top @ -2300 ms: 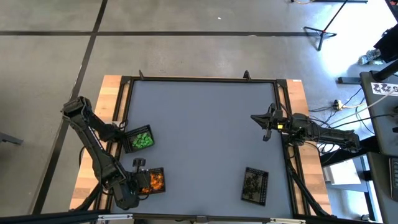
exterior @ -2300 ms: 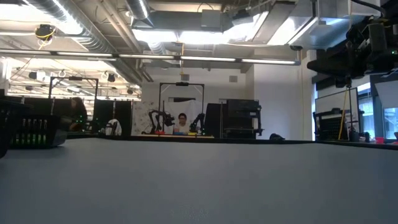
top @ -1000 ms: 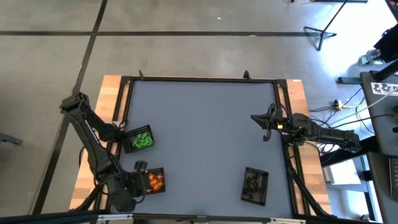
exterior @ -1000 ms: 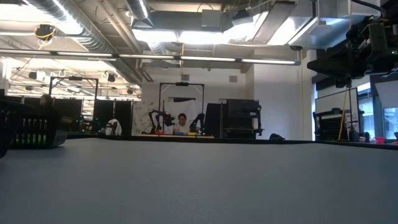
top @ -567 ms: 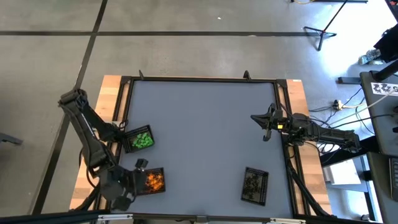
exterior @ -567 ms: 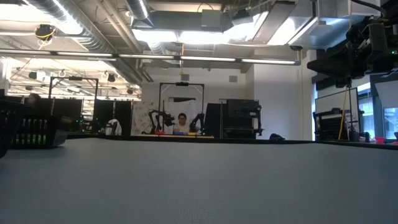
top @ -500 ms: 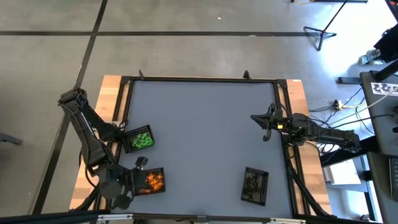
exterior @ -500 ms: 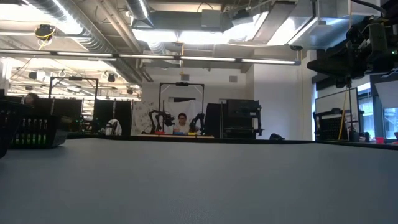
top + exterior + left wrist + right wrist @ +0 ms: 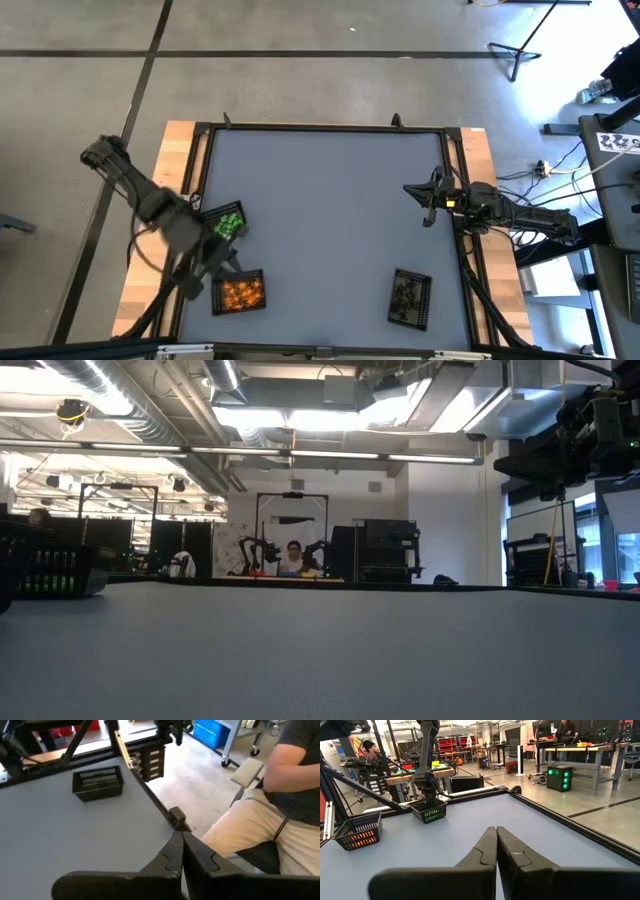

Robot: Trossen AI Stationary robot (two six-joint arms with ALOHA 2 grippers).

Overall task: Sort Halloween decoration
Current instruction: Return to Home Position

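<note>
The Halloween decoration lies sorted by colour in three black mesh trays. Green trinkets [image 9: 230, 222] fill the tray [image 9: 429, 809] at the table's left. Orange ones [image 9: 241, 292] fill the tray [image 9: 360, 832] near the front left. Dark ones fill the tray [image 9: 410, 298] at the front right, which also shows in the left wrist view [image 9: 98, 782]. My left gripper [image 9: 227, 263] hangs shut and empty between the green and orange trays, its fingertips [image 9: 181, 845] together. My right gripper [image 9: 426, 203] waits shut at the table's right edge [image 9: 496, 840].
A person [image 9: 280, 795] sits close beyond the table's front edge. A dark frame rail [image 9: 330, 127] runs round the grey table top, whose middle [image 9: 330, 220] is bare. In the low view only the green tray [image 9: 50, 568] shows, at the left.
My left arm has risen from beside the orange tray and swung away from the table's near edge toward the green tray, its wrist rolling as it went. The orange tray stays in place and now shows uncovered. My right arm has kept still.
</note>
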